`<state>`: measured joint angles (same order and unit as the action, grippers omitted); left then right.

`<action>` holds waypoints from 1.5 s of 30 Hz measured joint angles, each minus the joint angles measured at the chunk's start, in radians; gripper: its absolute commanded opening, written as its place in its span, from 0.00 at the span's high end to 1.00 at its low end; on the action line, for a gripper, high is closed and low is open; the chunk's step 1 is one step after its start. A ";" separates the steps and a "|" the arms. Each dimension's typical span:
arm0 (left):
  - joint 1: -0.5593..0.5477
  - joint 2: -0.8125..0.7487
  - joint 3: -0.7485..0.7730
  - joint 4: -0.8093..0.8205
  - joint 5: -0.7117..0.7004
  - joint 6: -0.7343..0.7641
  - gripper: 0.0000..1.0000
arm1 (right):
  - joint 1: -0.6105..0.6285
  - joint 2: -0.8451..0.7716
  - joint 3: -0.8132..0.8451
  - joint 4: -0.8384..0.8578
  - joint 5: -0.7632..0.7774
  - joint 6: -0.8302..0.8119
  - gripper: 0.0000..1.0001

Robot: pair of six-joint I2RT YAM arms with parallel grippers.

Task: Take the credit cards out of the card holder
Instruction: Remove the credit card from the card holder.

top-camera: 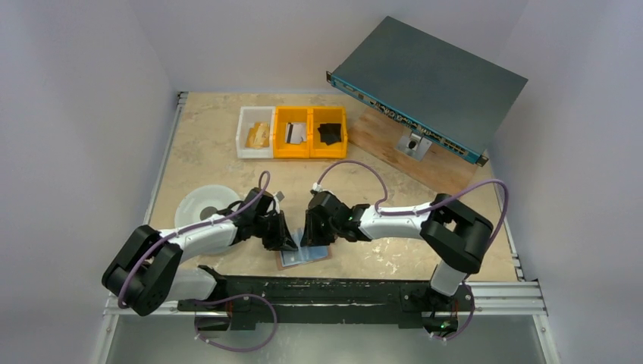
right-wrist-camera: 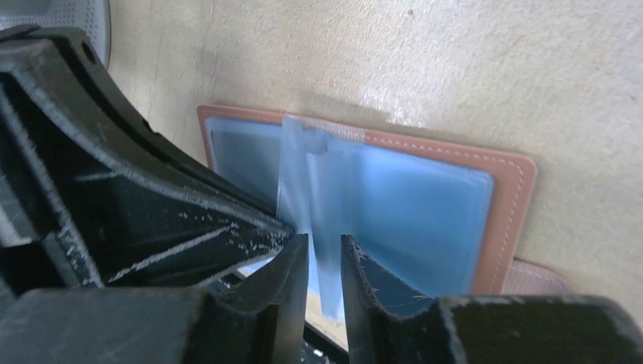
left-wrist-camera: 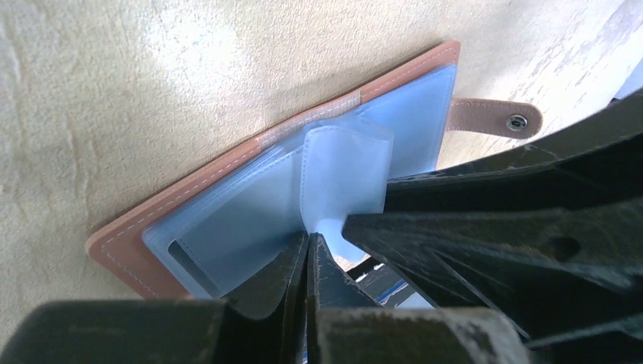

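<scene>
Pale, mottled beige worktop (top-camera: pixel 220 152) ran between plain white walls. Close to its near edge lay the small pinkish-tan leather card holder (top-camera: pixel 307 258), opened flat with its pale blue shiny inner faces up. Its little snap tab (left-wrist-camera: pixel 497 117) stuck out past one side edge. A clear plastic sleeve leaf (left-wrist-camera: pixel 345 171) stood up from the holder's middle fold.

The left gripper (left-wrist-camera: pixel 307 241) sat over the holder's left half with its fingers pressed together and no gap between them. Their tips were at the foot of the leaf, but whether they caught any of it could not be told. The right gripper (right-wrist-camera: pixel 323 243) sat over the holder just beside the left one, its jaws a narrow slot apart. The leaf ran through that slot, but whether it was pinched could not be told.

Well beyond the holder stood a row of three small plastic bins, touching side by side. One was a white bin (top-camera: pixel 255 142) and two were yellow bins (top-camera: pixel 311 150). A black flat piece (top-camera: pixel 330 133) lay in the yellow bin at the right end.

A white round disc (top-camera: pixel 199 205) lay left of the holder, partly behind the left arm. Far beyond the holder to the right, a flat grey-blue metal box (top-camera: pixel 432 76) rested tilted on a wooden board (top-camera: pixel 394 148).
</scene>
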<state>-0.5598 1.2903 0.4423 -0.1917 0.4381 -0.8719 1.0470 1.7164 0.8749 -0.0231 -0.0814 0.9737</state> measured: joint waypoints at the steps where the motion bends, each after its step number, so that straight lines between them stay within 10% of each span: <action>1: 0.000 -0.003 0.000 -0.003 -0.003 0.000 1.00 | 0.000 -0.013 0.000 -0.017 0.001 -0.001 0.72; 16: -0.072 -0.043 0.101 -0.087 -0.048 0.026 0.85 | -0.022 -0.228 0.064 -0.217 0.092 -0.026 0.63; 30: -0.146 0.246 0.225 0.060 0.019 -0.027 0.49 | -0.038 -0.328 0.047 -0.323 0.175 -0.032 0.63; 45: -0.143 0.091 0.251 -0.077 -0.074 -0.023 0.46 | -0.040 -0.332 0.044 -0.343 0.217 -0.045 0.64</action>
<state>-0.7029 1.3811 0.6933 -0.2687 0.3641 -0.8944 1.0069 1.3842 0.9188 -0.3664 0.1352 0.9287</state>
